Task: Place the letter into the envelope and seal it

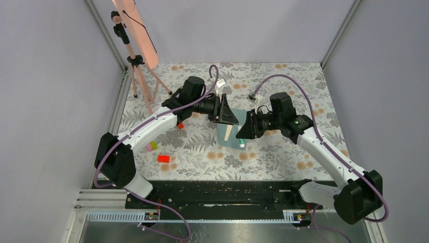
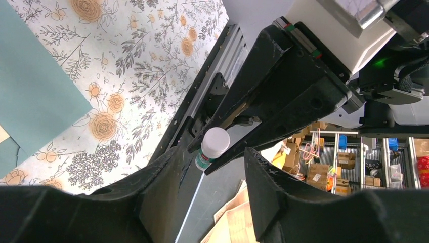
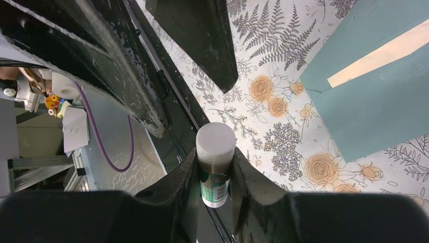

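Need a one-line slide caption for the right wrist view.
White-capped glue stick clamped in the right gripper over floral tablecloth; envelope beside it, letter edge showing.

tube label (image 3: 215, 188) perhaps printed, nothing legible

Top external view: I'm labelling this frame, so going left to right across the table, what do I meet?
tripod → pink-and-green block → red block → small orange-red piece → left claw → right claw, gripping a glue stick.
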`<state>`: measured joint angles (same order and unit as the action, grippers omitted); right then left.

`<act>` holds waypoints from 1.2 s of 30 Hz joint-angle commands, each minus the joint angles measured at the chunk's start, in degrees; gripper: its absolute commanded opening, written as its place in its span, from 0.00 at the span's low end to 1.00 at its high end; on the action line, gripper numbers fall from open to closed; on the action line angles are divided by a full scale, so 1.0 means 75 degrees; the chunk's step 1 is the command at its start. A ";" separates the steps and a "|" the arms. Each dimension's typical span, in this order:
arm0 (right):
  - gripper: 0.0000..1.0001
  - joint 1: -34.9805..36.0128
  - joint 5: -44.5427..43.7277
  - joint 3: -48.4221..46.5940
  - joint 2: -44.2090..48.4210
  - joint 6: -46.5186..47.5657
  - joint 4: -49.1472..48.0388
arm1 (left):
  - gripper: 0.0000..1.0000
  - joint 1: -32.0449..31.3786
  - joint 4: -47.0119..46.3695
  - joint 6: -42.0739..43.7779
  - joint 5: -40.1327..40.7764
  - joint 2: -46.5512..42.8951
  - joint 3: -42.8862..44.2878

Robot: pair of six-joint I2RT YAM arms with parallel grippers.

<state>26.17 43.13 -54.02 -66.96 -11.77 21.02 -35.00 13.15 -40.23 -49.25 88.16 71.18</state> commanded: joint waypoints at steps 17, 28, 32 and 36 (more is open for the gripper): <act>0.00 -0.0032 0.0129 -0.0334 -0.0275 0.0233 -0.0089 | 0.32 -0.0605 0.0506 -0.0085 0.0167 0.0768 0.0652; 0.00 -0.0050 -0.0484 -0.0414 -0.0234 0.0239 -0.0086 | 0.30 -0.0591 0.1312 0.0430 0.0413 0.0784 0.0763; 0.00 -0.0068 -0.0582 -0.0437 -0.0223 0.0232 -0.0088 | 0.32 -0.0594 0.1381 0.0436 0.0379 0.0915 0.0802; 0.00 -0.0080 -0.0626 -0.0438 -0.0236 0.0212 -0.0105 | 0.06 -0.0590 0.1388 0.0482 0.0258 0.0970 0.0832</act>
<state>26.28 41.12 -54.15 -69.49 -10.87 22.85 -39.33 19.57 -38.70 -46.13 94.87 76.12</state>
